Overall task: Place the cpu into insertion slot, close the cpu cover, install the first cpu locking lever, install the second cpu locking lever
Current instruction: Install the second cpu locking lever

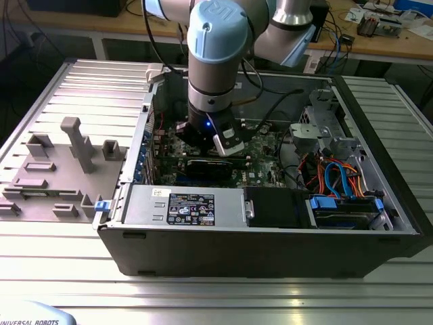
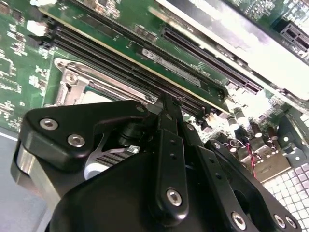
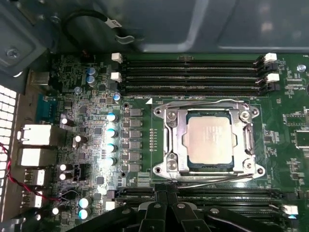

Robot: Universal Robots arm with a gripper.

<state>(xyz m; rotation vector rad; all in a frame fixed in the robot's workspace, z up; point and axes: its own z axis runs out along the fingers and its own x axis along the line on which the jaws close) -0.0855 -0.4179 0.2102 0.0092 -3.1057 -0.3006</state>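
In the exterior view my gripper [image 1: 218, 139] hangs low inside the open computer case [image 1: 379, 223], just above the green motherboard [image 1: 260, 152], with the grey arm [image 1: 216, 54] rising straight up behind it. In the second wrist view my fingers [image 2: 170, 121] are pressed together, tips touching, with nothing pinched between them; just beyond the tips lie the long black memory slots [image 2: 120, 63], and to one side of my jaws shows a corner of the insertion slot [image 2: 72, 82]. In the first wrist view the cpu [image 3: 211, 141] sits flat in the insertion slot just ahead of my fingertips, the cpu cover [image 3: 176, 140] closed down around it, thin wire levers [image 3: 193, 104] lying along its edges.
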